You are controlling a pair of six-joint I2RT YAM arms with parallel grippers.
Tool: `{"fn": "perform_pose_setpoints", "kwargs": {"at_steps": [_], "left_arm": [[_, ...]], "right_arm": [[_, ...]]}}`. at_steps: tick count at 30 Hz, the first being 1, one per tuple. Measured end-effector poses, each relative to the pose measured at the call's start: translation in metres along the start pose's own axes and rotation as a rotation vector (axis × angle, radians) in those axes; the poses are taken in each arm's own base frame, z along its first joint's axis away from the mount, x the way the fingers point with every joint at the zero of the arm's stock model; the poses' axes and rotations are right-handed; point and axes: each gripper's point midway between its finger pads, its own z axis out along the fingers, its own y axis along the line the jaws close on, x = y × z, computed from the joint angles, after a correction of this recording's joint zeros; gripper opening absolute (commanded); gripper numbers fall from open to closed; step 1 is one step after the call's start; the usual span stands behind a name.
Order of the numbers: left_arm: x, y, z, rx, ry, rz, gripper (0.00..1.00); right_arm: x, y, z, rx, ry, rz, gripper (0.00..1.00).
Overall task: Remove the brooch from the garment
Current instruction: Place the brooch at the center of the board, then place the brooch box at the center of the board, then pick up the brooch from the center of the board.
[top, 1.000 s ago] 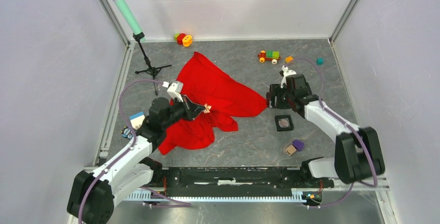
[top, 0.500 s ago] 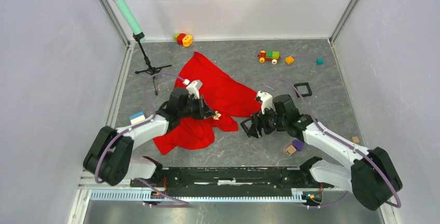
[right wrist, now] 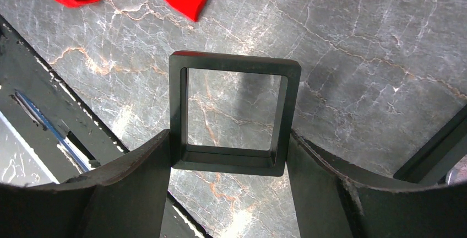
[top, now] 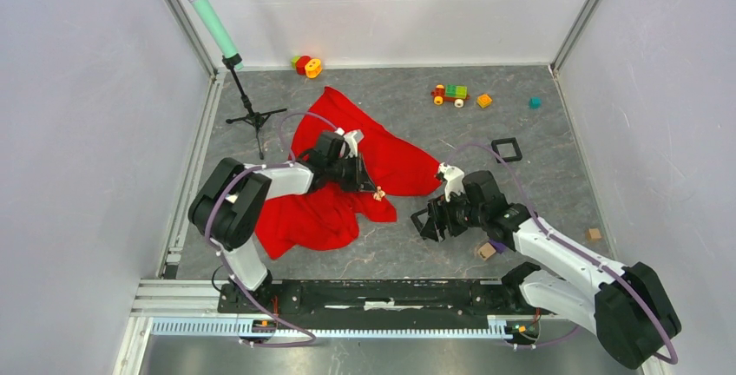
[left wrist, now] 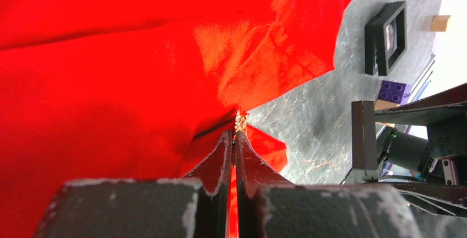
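The red garment (top: 347, 175) lies crumpled on the grey floor, left of centre. My left gripper (top: 369, 182) is shut on the small gold brooch (top: 378, 193) at the garment's near right edge. In the left wrist view the brooch (left wrist: 240, 120) shows right at the closed fingertips (left wrist: 227, 144), against a fold of the red cloth (left wrist: 110, 84). I cannot tell whether it is still pinned to the cloth. My right gripper (top: 427, 221) is shut on a black square frame (right wrist: 234, 117) and holds it above bare floor, right of the garment.
Another black frame (top: 506, 149) lies at the right. A purple brick (left wrist: 394, 91), a wooden block (top: 484, 252) and a black windowed box (left wrist: 385, 37) sit near the right arm. A green microphone on a stand (top: 246, 88) and toys (top: 451, 94) stand at the back.
My left gripper has moved to the right with the brooch, along the garment's near edge. My right gripper has come forward and left, now holding the black frame.
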Motion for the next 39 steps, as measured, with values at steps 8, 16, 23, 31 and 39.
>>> {"fn": "perform_pose_setpoints", "kwargs": {"at_steps": [8,16,23,31,39], "left_arm": [[0.015,-0.002,0.003,0.049,0.057,-0.011,0.48],[0.015,-0.023,-0.019,0.125,-0.002,0.044,0.57],[0.008,-0.052,-0.039,0.191,-0.082,0.124,0.6],[0.003,-0.07,-0.055,0.246,-0.157,0.184,0.57],[0.004,-0.028,-0.04,0.026,-0.121,0.124,0.5]], "right_arm": [[0.009,0.0,0.004,0.01,0.039,-0.007,0.47],[0.023,0.005,0.012,0.078,0.116,-0.082,0.52],[0.009,0.004,0.018,0.193,0.112,-0.123,0.56],[-0.001,-0.012,0.026,0.335,0.094,-0.069,0.55],[-0.006,-0.023,0.028,0.405,0.08,-0.056,0.56]]}}
